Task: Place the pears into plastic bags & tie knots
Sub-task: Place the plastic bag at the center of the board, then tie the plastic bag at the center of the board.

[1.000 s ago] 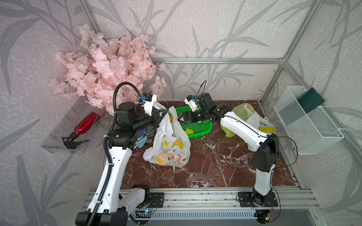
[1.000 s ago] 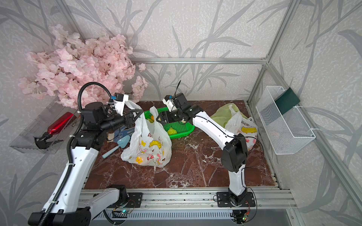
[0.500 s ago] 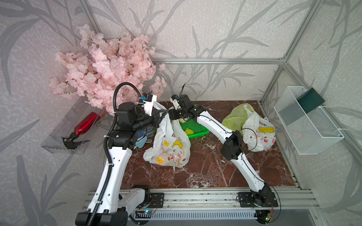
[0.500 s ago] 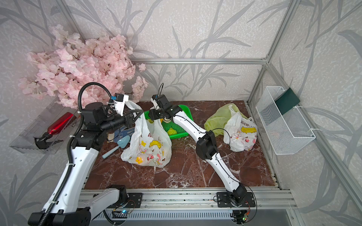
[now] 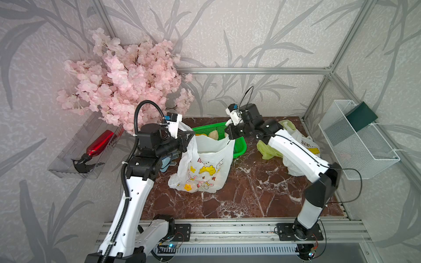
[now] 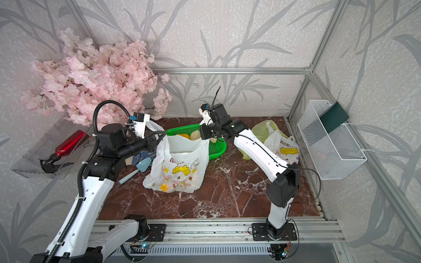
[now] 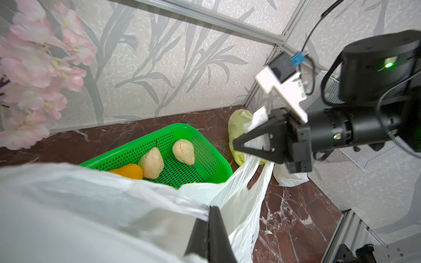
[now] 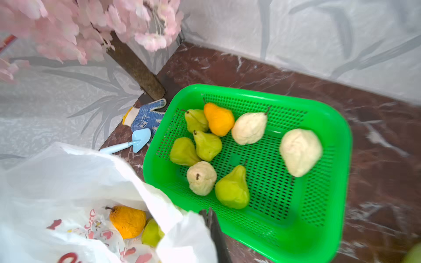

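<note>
Bumpy toy pears (image 8: 207, 145) visible: ten. Green pears (image 8: 232, 187): five, four in basket, one in bag. Cream-white pears (image 8: 249, 127): three. Orange-yellow pears (image 8: 218, 118): two, one in basket, one in bag.
Thin handled plastic bags: three. White cartoon-print plastic bag (image 5: 205, 168), second white printed bag (image 6: 282, 145), translucent yellow-green bag (image 6: 258, 129).
Green perforated plastic basket (image 8: 319, 113): one.
White wire-mesh bin (image 5: 364, 150): one.
Red spray bottle (image 5: 100, 142): one.
Pale blue plastic trowel (image 8: 136, 141): one.
Blue knit glove (image 8: 145, 116): one.
</note>
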`<act>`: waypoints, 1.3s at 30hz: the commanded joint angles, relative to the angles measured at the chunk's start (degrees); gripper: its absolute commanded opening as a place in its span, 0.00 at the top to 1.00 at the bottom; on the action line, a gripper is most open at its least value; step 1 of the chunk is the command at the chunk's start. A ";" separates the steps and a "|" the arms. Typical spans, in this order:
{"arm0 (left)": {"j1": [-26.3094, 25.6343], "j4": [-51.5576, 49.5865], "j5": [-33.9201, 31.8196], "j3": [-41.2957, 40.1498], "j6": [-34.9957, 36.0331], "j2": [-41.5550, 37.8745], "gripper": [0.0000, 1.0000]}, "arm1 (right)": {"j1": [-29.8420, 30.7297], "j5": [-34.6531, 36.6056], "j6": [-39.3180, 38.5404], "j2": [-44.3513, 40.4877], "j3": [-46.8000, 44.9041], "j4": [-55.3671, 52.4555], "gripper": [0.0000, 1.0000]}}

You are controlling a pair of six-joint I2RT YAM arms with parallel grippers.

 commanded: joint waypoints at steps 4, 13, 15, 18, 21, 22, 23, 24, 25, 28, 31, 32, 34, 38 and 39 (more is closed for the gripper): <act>-6.52 0.69 -2.21 -2.03 -3.73 1.21 1.00 | -4.23 5.04 -4.25 -7.89 -2.00 -6.19 0.95; -6.64 11.31 6.06 0.87 -2.52 12.42 1.00 | -6.46 12.87 -8.83 -7.17 1.51 -10.59 0.46; -6.45 12.87 9.02 1.75 -1.06 14.29 1.00 | -6.20 16.21 -10.12 -8.77 2.22 -11.37 0.36; -5.47 16.61 13.30 1.87 -0.12 15.98 0.98 | -4.22 22.29 -12.59 -9.49 4.49 -14.39 0.24; -4.81 20.32 17.09 1.31 0.62 17.41 0.97 | -1.05 22.54 -14.25 -9.15 6.57 -15.50 0.22; -4.80 20.48 18.71 1.29 1.89 17.85 0.97 | 0.36 20.09 -14.33 -9.24 6.49 -14.27 0.22; -4.84 20.89 20.13 0.98 3.00 18.01 0.97 | 1.77 16.92 -14.50 -9.22 6.13 -12.60 0.22; -4.80 21.97 21.19 0.06 3.93 17.78 0.98 | 3.11 12.59 -14.00 -8.82 5.94 -10.67 0.23; -4.64 23.58 22.02 -1.21 4.44 17.45 0.97 | 4.13 7.85 -12.59 -8.06 6.07 -8.73 0.24; -4.12 30.55 25.66 -5.82 5.19 16.00 0.98 | 4.40 -5.08 -6.85 -6.61 4.49 -0.92 0.31; -3.92 31.45 25.19 -7.23 6.68 15.77 1.00 | 4.39 -11.24 -5.69 -5.15 3.74 2.41 0.36; -3.83 31.11 24.39 -6.92 6.57 15.91 1.00 | 4.33 -12.41 -5.94 -4.85 3.27 2.68 0.36; -3.40 29.91 24.02 -5.39 5.83 16.56 1.00 | 4.32 -14.17 -6.99 -4.97 0.20 3.61 0.30; -3.21 27.66 25.16 -3.12 5.43 16.78 1.00 | 3.73 -16.89 -10.46 -6.04 -9.66 11.36 0.18; -3.14 26.90 25.07 -2.74 5.72 16.78 1.00 | 3.74 -17.66 -11.74 -6.14 -11.63 13.64 0.15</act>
